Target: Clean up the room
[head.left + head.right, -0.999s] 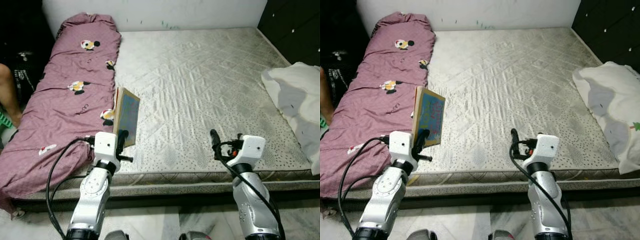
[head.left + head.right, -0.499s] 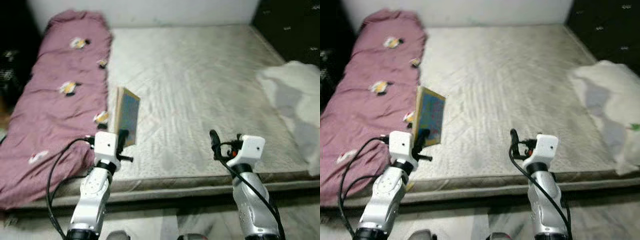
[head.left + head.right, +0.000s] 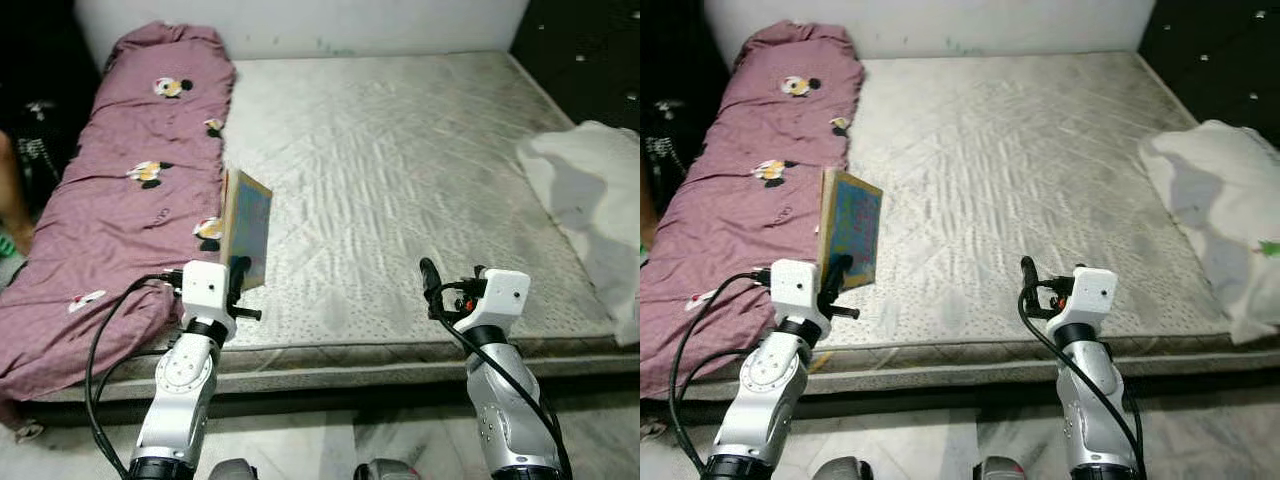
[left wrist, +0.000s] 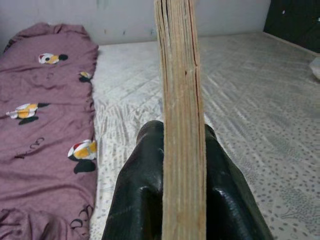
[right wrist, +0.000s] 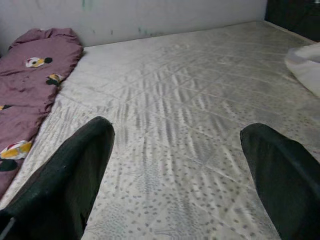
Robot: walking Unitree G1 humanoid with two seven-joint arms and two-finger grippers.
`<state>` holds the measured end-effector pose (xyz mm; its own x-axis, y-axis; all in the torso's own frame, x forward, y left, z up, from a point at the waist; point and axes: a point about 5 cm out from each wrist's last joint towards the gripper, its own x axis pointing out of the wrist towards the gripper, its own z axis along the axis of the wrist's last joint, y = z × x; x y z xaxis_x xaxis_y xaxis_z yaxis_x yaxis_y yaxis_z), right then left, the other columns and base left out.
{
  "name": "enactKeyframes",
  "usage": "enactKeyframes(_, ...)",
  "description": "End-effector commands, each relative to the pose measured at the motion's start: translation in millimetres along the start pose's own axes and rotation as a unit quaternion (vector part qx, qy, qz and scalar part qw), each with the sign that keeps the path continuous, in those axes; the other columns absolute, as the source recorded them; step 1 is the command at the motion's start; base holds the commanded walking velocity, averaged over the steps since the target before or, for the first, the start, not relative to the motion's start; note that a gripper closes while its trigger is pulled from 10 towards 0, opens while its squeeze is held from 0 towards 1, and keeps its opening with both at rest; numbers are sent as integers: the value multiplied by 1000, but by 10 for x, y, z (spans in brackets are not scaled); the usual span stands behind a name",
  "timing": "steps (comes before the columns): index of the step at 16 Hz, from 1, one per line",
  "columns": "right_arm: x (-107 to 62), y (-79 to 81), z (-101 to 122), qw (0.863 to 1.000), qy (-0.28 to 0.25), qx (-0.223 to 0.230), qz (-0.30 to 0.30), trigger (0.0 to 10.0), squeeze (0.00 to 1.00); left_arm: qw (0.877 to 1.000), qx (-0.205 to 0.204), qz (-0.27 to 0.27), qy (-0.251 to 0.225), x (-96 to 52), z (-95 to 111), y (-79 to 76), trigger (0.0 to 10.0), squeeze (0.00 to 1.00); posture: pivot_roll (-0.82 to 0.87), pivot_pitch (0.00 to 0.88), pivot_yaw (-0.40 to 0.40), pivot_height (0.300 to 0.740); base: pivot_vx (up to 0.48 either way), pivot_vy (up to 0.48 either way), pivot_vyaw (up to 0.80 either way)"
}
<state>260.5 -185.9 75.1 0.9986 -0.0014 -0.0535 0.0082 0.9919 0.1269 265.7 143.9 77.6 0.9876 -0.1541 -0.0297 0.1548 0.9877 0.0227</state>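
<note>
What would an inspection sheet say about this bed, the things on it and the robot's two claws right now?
Surface: bare quilted mattress, lightly soiled.
Job's things: book held upright over the mattress's near edge.
Clutter: maroon cartoon-print blanket along the left side; white pillow at the right edge.
Grippers: left gripper shut on the book; right gripper open, holding nothing, above the mattress.
Cables: black cable looping beside the left arm, another along the right.
Surroundings: pale wall behind; dark headboard at right; a person's leg at the left edge.

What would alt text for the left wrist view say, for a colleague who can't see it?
The left hand grips a thin book edge-on, its two black fingers shut on either side. Beyond lie a bare quilted mattress and a maroon cartoon-print blanket along one side.
</note>
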Motion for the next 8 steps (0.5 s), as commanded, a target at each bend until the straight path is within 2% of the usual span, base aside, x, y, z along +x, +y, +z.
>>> enactKeyframes(1, 5, -10, -3, 1000, 5, -6, 4, 10000, 0, 1000, 1, -3, -16, 1, 70, -18, 10000, 0, -51, 95, 25, 740, 0, -356, 0)
enactKeyframes(3, 14, -10, 3, 1000, 4, -7, 4, 10000, 0, 1000, 0, -10, -15, -2, 68, -53, 10000, 0, -51, 91, 25, 740, 0, -358, 0)
enactKeyframes(8, -43, -27, -41, 1000, 9, -6, 0, 10000, 0, 1000, 2, -7, -9, -29, 37, -9, 10000, 0, -49, 82, 29, 740, 0, -343, 0)
